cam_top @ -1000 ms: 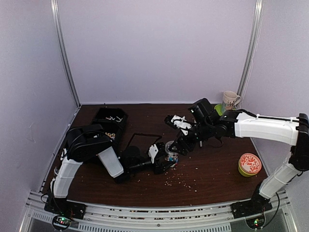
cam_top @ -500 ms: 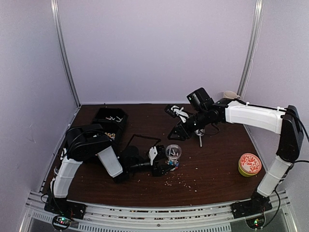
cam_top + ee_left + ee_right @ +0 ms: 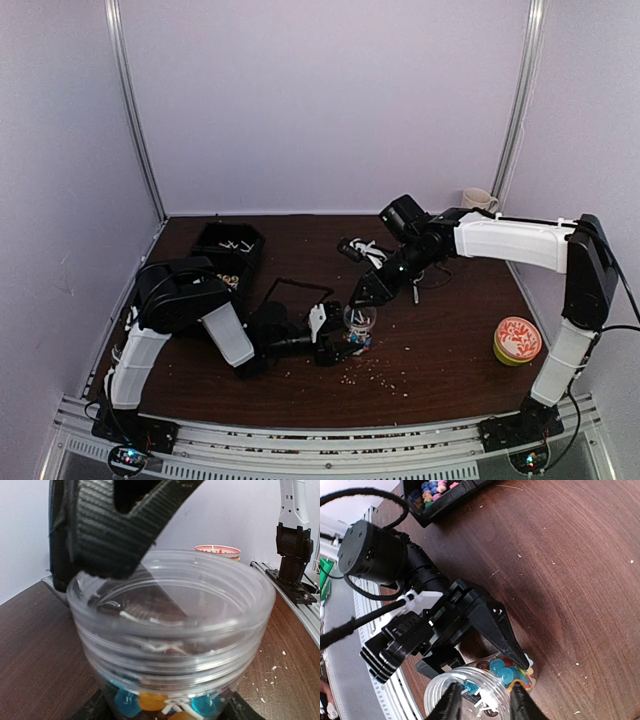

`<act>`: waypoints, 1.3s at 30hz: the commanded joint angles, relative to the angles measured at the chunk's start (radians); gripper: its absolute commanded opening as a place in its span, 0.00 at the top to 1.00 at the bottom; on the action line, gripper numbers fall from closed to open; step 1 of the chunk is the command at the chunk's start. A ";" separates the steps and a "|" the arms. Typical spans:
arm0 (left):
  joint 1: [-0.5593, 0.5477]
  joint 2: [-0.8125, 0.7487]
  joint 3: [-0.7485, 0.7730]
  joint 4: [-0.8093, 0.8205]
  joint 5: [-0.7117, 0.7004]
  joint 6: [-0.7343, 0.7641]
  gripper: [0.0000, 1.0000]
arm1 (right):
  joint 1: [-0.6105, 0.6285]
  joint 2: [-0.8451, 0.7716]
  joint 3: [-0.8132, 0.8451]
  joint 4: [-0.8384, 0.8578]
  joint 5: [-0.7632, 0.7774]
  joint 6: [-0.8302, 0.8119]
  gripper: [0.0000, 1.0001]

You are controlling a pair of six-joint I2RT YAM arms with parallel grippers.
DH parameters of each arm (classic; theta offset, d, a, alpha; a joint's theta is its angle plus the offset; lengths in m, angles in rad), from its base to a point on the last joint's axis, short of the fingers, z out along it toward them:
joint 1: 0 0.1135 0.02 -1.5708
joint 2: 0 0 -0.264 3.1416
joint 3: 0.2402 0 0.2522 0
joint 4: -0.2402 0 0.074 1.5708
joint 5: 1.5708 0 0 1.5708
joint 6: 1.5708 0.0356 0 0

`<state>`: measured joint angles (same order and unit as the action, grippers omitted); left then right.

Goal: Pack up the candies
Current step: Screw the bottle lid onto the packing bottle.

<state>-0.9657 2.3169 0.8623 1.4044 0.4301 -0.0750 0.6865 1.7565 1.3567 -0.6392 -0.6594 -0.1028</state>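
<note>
Left end effector (image 3: 338,343): clenched on the lower body of a clear jar (image 3: 359,318), low on the desk (image 3: 450,330).
Right end effector (image 3: 362,296): poised right over the jar's mouth, fingers close with a slim gap; cannot tell whether it pinches anything.
Candies (image 3: 150,701): some lie at the jar's bottom; more fill a black tray (image 3: 228,250) at the far left.
Around: pale crumbs (image 3: 375,375) just beside the jar; green tub (image 3: 517,341) with a red patterned lid to the right; mug (image 3: 478,200) in the far right corner.
In the way: the right arm's finger covers the top of the left wrist view, above the jar's rim.
</note>
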 commanded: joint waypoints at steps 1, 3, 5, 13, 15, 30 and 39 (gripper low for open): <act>0.008 0.015 0.001 -0.050 -0.005 0.006 0.51 | -0.005 -0.002 -0.007 -0.020 -0.037 0.019 0.72; 0.011 0.015 0.000 -0.050 -0.014 -0.002 0.51 | -0.005 -0.008 -0.016 -0.018 -0.038 0.026 0.76; 0.014 0.015 0.000 -0.048 -0.022 -0.007 0.51 | -0.005 -0.016 -0.025 -0.016 -0.037 0.031 0.79; 0.021 0.014 -0.005 -0.044 -0.062 -0.020 0.52 | -0.008 -0.048 -0.074 -0.015 0.012 0.065 0.84; 0.021 0.013 -0.010 -0.039 -0.072 -0.020 0.52 | -0.012 -0.055 -0.086 -0.017 0.020 0.071 0.86; 0.024 0.005 -0.040 -0.023 -0.214 -0.007 0.55 | -0.030 -0.123 -0.197 -0.024 0.018 0.105 0.92; 0.024 0.008 -0.039 -0.023 -0.227 -0.002 0.55 | -0.029 -0.219 -0.283 -0.022 -0.018 0.120 0.92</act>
<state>-0.9699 2.3169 0.8398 1.4334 0.2962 -0.0990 0.6502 1.5688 1.1240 -0.5713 -0.6567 0.0078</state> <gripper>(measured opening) 0.632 0.075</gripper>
